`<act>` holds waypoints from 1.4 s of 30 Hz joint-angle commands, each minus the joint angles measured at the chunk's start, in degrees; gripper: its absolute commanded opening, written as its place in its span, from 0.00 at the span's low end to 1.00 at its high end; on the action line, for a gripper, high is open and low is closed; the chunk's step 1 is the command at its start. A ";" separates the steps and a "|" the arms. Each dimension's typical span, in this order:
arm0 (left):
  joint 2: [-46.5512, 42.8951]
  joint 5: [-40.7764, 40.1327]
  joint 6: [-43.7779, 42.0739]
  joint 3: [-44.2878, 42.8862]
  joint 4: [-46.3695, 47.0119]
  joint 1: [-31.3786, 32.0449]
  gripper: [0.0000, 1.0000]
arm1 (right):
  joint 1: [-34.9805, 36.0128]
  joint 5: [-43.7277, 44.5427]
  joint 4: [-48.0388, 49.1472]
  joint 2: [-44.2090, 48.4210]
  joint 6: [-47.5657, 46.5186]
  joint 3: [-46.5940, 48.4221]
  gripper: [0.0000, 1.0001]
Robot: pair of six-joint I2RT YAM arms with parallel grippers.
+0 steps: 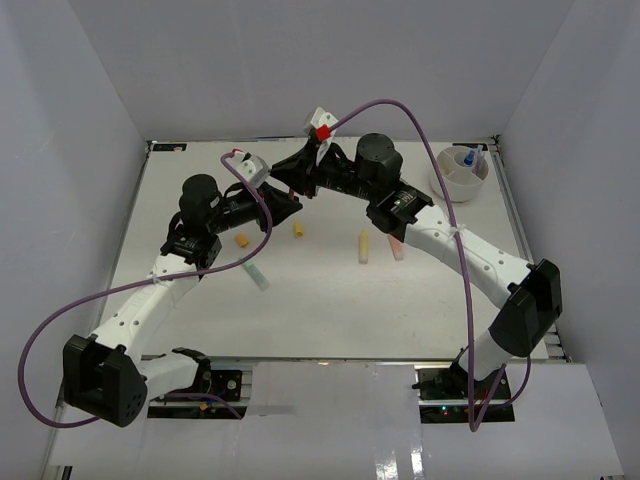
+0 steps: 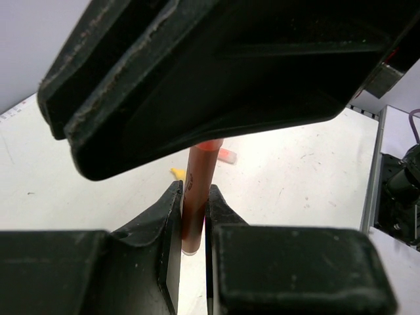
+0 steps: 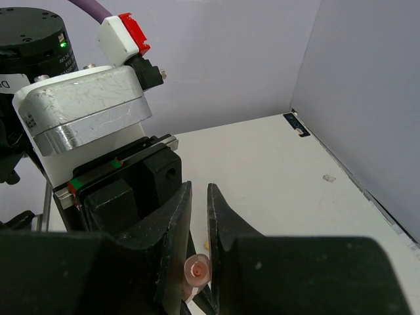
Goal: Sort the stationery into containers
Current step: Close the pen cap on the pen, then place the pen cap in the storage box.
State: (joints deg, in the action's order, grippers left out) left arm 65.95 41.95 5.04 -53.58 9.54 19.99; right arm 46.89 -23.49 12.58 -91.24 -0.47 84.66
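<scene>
Writing: no brand or label can be read; a white tag at the left edge of the right wrist view is cut off.
Left gripper (image 2: 193,226): jaws clamped on a reddish-brown pen (image 2: 197,197), standing upright between them.
Right gripper (image 3: 199,216): jaws nearly together around the same pen's pinkish end (image 3: 197,269).
Top view only: the two grippers meet above the far middle of the tabletop (image 1: 330,320); the pen is hidden there.
Loose stationery: orange eraser (image 1: 241,240), yellow eraser (image 1: 298,230), yellow highlighter (image 1: 364,246), pink highlighter (image 1: 396,245), green highlighter (image 1: 257,276).
White tub (image 1: 459,176): far right corner; its blue-topped contents are too small to name.
</scene>
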 commanded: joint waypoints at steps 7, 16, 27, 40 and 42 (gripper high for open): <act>-5.22 -16.38 1.99 -10.57 33.44 -2.32 0.00 | 3.20 -11.05 -38.15 -8.51 -0.94 -11.27 0.08; -4.52 -14.71 4.19 -11.37 34.41 -2.32 0.00 | 3.38 -11.76 -37.89 -9.48 -1.29 -13.47 0.08; -9.96 -8.21 2.61 -1.45 25.10 -2.32 0.00 | 3.20 -7.19 -32.62 -3.69 0.03 -7.94 0.08; -13.39 -0.65 5.07 10.86 17.01 -2.32 0.42 | 1.36 -2.09 -23.66 -1.48 5.21 -3.63 0.08; -13.57 -0.65 5.51 12.00 16.21 -2.32 0.38 | 1.10 -2.18 -23.13 -1.48 5.48 -2.93 0.08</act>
State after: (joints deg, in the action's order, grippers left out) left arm 54.87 42.24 9.06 -41.47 16.99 17.45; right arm 46.83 -23.05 -1.41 -90.72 3.01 83.11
